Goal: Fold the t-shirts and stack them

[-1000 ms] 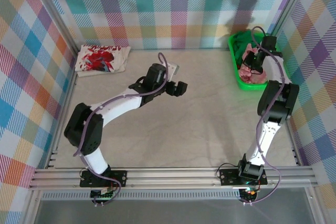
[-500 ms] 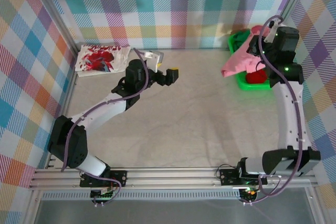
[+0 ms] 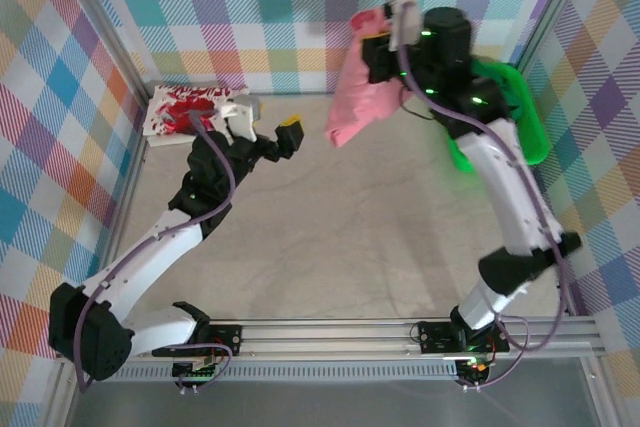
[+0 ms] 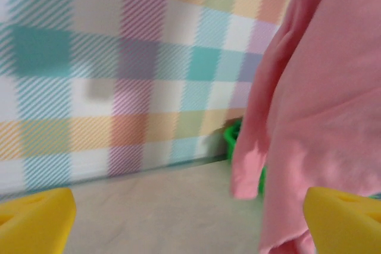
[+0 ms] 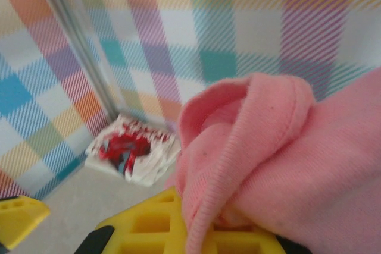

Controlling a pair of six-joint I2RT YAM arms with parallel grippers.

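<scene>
The right tool (image 3: 384, 31), clenched on the salmon-pink t-shirt (image 3: 355, 97), has lifted it clear of the green tray (image 3: 524, 117) and hangs it above the counter (image 3: 340, 247). The left tool (image 3: 288, 135), released, has turned toward it, likely ready for spreading.

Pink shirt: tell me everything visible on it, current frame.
The pink shirt is plain salmon, soft knit cloth with a stitched hem and no print visible. It hangs bunched and unfolded in the air above the back of the table. A crumpled top fold is pinched in the right pincer, and the rest droops freely. I see nothing else touching it.
</scene>
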